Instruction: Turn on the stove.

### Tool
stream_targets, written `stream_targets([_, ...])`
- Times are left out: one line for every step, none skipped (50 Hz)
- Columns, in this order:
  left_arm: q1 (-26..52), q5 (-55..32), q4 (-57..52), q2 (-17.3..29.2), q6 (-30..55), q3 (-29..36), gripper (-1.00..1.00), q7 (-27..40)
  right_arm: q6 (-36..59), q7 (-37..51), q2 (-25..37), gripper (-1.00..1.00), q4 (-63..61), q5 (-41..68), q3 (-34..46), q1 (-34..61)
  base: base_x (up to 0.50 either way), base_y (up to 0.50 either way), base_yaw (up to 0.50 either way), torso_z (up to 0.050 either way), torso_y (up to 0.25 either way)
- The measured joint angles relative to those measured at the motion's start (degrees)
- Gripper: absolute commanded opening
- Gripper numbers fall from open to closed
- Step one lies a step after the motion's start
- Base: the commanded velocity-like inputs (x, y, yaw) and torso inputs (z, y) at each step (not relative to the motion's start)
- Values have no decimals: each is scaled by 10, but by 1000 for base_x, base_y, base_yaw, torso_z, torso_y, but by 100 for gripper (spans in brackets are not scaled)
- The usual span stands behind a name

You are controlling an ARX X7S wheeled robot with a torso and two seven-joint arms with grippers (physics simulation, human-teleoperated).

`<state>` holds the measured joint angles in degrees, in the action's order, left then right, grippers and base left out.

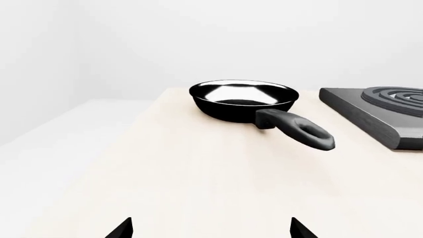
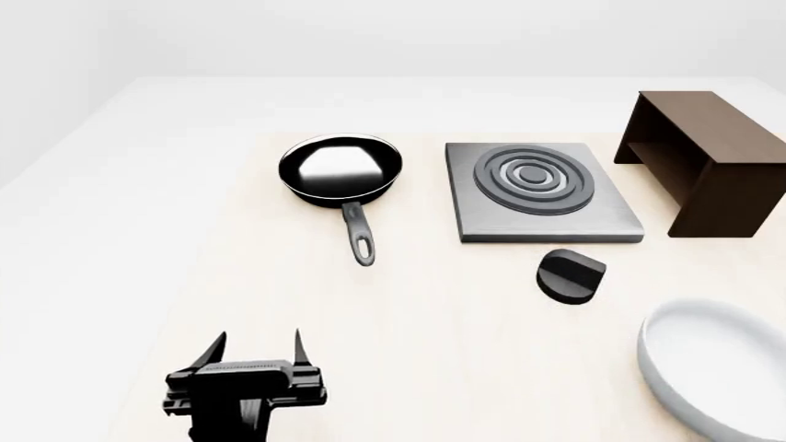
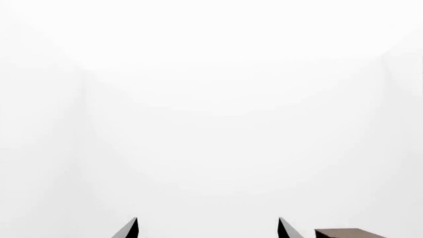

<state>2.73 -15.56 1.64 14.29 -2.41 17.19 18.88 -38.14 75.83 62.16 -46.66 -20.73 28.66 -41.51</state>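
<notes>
The stove (image 2: 540,192) is a flat square grey plate with dark concentric rings, at the table's middle right. Its corner also shows in the left wrist view (image 1: 380,111). Its small black round knob (image 2: 570,275) lies on the table just in front of the plate. My left gripper (image 2: 260,347) is open and empty over the table's near left, well short of the stove; its tips show in the left wrist view (image 1: 211,229). My right gripper (image 3: 208,228) is open and empty, facing a blank white wall; it is out of the head view.
A black frying pan (image 2: 340,169) sits left of the stove, its handle (image 2: 357,235) pointing toward me; it also shows in the left wrist view (image 1: 243,99). A dark brown wooden shelf box (image 2: 706,161) stands right of the stove. A white bowl (image 2: 719,368) sits at the near right.
</notes>
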Motion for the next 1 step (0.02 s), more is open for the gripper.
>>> stream_targets([1,-2,1,0,0,-1,100,0,2,15,9,100,-8,-11,5,-3,0,0,0,0,0])
